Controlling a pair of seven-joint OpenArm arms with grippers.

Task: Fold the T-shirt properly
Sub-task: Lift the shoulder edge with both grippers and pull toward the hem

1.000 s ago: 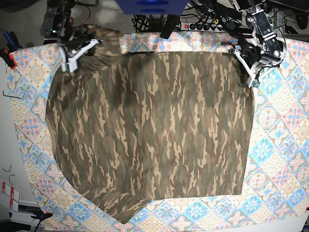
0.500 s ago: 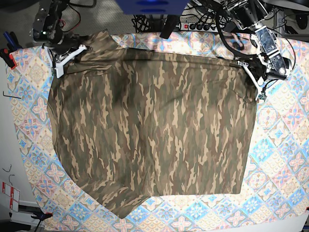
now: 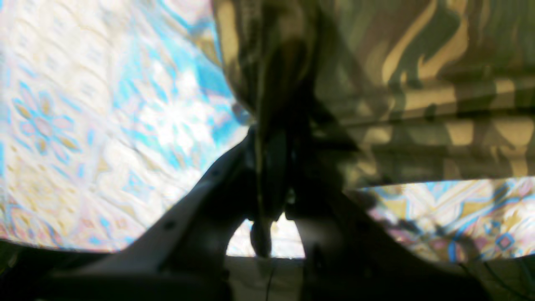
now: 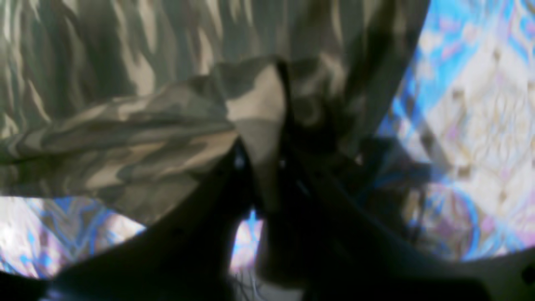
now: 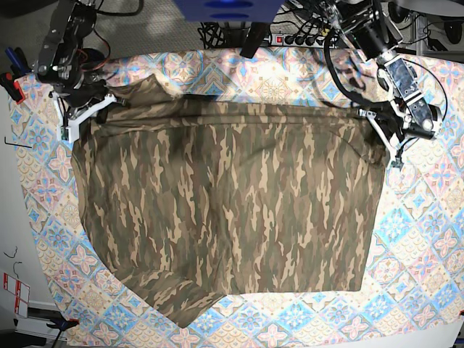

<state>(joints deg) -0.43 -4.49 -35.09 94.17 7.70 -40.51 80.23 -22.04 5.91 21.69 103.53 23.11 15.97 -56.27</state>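
Base view: both tools pinch the T-shirt [image 5: 225, 203] top corners; cloth taut

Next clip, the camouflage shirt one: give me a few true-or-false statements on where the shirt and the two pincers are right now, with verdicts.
1. Both pincers are shut on the T-shirt. True: the left pincer and the right pincer each pinch cloth at a far corner.
2. The T-shirt is folded into a small square. False: it lies spread wide over the tablecloth.
3. A sleeve sticks out at the near edge. True.
4. The tablecloth is plain white. False: it has a pastel blue and pink tile pattern.
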